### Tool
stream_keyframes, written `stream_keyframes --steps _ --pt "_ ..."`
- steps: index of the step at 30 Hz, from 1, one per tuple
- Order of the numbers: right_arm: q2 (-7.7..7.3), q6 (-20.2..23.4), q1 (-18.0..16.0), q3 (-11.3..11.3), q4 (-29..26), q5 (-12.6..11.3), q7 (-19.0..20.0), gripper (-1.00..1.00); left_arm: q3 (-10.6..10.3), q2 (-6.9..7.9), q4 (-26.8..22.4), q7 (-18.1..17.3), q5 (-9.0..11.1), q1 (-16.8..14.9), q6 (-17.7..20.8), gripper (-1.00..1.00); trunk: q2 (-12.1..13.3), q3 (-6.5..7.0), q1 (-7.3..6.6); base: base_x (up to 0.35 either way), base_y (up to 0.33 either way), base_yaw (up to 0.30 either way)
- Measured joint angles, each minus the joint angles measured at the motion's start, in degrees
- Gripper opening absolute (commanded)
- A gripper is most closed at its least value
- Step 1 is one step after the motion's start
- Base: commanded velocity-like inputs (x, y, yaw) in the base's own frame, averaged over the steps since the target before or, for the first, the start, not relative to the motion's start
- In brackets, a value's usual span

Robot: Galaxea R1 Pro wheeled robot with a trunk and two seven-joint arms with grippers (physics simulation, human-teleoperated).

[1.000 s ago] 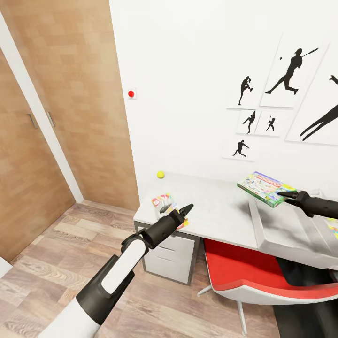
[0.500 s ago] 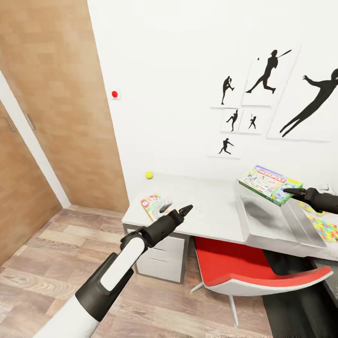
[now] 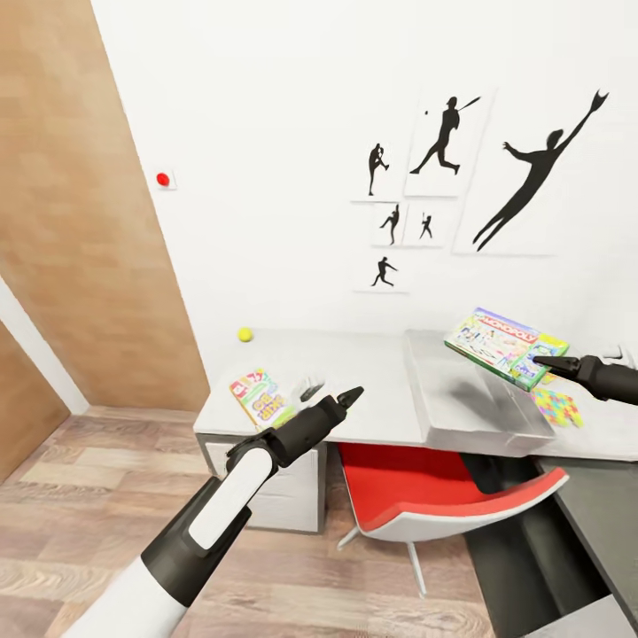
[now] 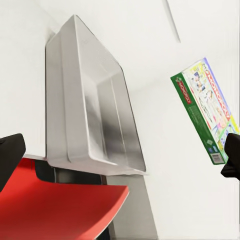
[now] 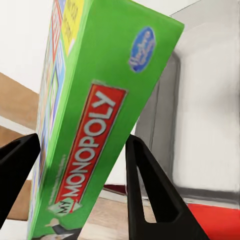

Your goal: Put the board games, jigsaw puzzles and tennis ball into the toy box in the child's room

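Since the earlier frames the whole head view has been swung rightward by the camera, while the Monopoly box (image 3: 503, 346) is still being held at about the same spot relative to the right gripper (image 3: 542, 362). That gripper is clamped on the box's green edge, with a finger on each flat face, as is being shown in the right wrist view (image 5: 95, 130). The box is being carried tilted above the toy box (image 3: 478, 400), just ahead of the right gripper.

The box is judged to be light, stiff cardboard with smooth, somewhat slippery faces; being gripped at one edge, it is likely to sag or pivot, so a hold nearer the middle of an edge would be steadier. The toy box is looking empty in the left wrist view (image 4: 90, 115).

The left gripper (image 3: 351, 395) is being held out empty; whether its fingers are parted cannot be told. Just beyond and below it on the desk (image 3: 372, 372) the Skip-Bo box (image 3: 258, 399) is lying flat, and the tennis ball (image 3: 245, 334) is resting farther off near the wall. A jigsaw puzzle (image 3: 558, 406) is lying just below the right gripper, beside the toy box.
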Motion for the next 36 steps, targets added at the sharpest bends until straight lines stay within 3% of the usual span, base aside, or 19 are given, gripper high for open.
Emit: stream_keyframes --steps 14,19,23,24,31,36 --pt "0.14 0.1 -0.1 0.2 0.5 -0.2 0.1 -1.00 0.1 0.29 -0.6 -0.1 0.2 0.1 0.1 1.00 0.0 -0.40 0.00 0.000 0.000 -0.215" --pt "0.49 0.1 -1.0 0.6 1.5 0.5 -0.3 -1.00 0.2 1.34 -1.3 0.0 0.3 0.2 0.1 1.00 0.0 -0.50 0.00 0.000 0.000 -0.052" --pt "1.30 0.1 -5.0 2.2 3.9 2.8 -2.5 -1.00 0.3 4.02 -2.9 0.0 1.8 0.3 0.2 1.00 0.0 -0.53 0.00 0.000 0.000 -0.023" --pt "1.30 0.1 -5.0 2.2 3.9 2.8 -2.5 -1.00 0.3 4.04 -2.9 0.0 1.8 0.3 0.2 1.00 0.0 -0.54 0.00 0.000 0.000 -0.015" --pt "4.87 -0.2 -17.0 9.4 14.8 7.1 -9.6 -1.00 0.3 9.42 -4.4 1.0 7.0 0.4 0.1 1.00 0.0 -0.56 0.00 0.000 0.000 -0.007" --pt "6.20 -1.4 -20.1 11.2 17.4 7.4 -13.1 -1.00 0.3 11.47 -5.1 2.3 8.1 0.6 0.1 1.00 0.0 -0.56 0.00 0.000 0.000 -0.002"
